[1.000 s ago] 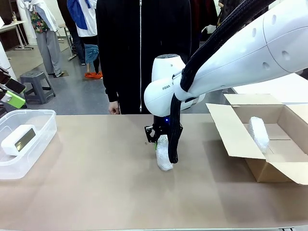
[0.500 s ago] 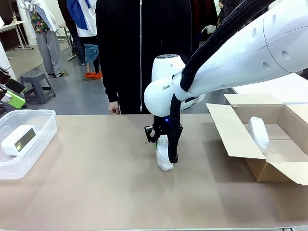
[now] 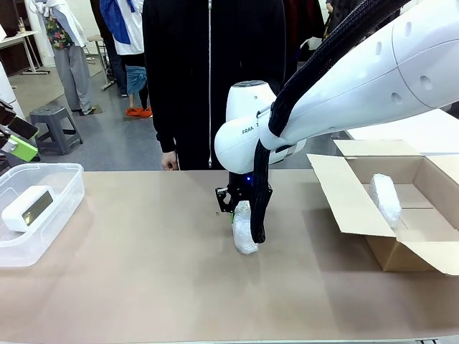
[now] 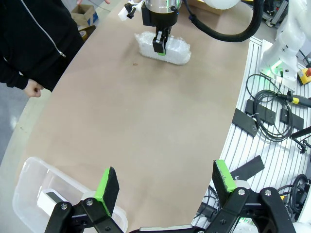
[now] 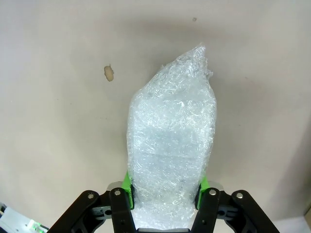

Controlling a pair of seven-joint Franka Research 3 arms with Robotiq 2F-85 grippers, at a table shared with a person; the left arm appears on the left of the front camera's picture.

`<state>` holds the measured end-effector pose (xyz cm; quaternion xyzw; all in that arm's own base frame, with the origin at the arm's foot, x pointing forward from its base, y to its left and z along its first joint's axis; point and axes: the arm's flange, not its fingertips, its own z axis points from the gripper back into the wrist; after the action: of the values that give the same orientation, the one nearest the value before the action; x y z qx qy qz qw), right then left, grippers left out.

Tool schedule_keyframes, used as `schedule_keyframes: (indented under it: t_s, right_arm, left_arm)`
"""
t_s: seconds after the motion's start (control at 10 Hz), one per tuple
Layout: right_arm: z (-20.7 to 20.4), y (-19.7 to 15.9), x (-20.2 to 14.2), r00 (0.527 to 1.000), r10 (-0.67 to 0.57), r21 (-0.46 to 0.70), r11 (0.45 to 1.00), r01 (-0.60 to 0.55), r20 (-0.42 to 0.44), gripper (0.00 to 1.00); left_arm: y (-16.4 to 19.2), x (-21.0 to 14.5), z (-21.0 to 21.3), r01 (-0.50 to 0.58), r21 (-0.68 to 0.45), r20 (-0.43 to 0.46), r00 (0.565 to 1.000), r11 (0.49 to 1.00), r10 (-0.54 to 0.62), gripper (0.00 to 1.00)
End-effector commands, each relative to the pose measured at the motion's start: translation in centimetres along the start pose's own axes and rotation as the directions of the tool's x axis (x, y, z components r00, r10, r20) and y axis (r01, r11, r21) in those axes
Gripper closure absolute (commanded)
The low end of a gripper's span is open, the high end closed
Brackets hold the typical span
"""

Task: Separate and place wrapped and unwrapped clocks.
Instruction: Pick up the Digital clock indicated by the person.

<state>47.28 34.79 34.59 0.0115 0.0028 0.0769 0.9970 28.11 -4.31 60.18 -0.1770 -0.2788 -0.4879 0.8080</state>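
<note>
At the middle of the tabletop (image 3: pixel 143 272), nothing has shifted over the last second: the right gripper (image 3: pixel 242 215) stays clamped around the middle of a wrapped clock (image 3: pixel 244 233), and the bundle sits in the same spot as before. In the right wrist view the green pads (image 5: pixel 128 187) press into both sides of the bubbly wrap; whether the bundle rests on the surface or hangs just above it is hard to tell. The stillness suggests a pause right after the grasp has closed, with the lift not yet begun.

The other wrapped clock (image 3: pixel 386 199) already lies in the open cardboard box (image 3: pixel 358 208) at the right, and the bare clock (image 3: pixel 27 208) sits in the clear plastic bin (image 3: pixel 50 222) at the left. So this bundle looks like the last piece to sort, and the box its likely place.

The left gripper (image 4: pixel 165 187) hangs with its jaws wide apart and holding nothing, above the bin's end of the tabletop. A person in a black jacket (image 3: pixel 208 72) stands at the far side.
</note>
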Motion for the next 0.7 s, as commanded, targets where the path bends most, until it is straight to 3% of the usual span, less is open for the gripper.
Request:
schedule_keyframes:
  t_s: [0.0,0.1,0.2,0.6]
  right_arm:
    - [0.0,0.0,0.1,1.000,0.007,0.003,1.000,-0.007,0.006,0.87]
    - [0.0,0.0,0.1,1.000,0.007,0.003,1.000,-0.007,0.006,0.87]
    - [0.0,0.0,0.0,1.000,0.000,0.000,1.000,0.000,0.000,0.47]
    - [11.5,0.3,-8.5,0.997,0.009,-0.087,0.996,-0.002,0.081,0.47]
  left_arm:
    - [0.0,0.0,-0.1,-0.005,-0.013,0.010,1.000,1.000,0.005,0.00]
    - [0.0,0.0,-0.1,-0.005,-0.013,0.010,1.000,1.000,0.005,0.00]
    - [0.0,0.0,-0.1,-0.005,-0.013,0.010,1.000,1.000,0.005,0.00]
    - [0.0,0.0,-0.1,-0.005,-0.013,0.010,1.000,1.000,0.005,0.00]
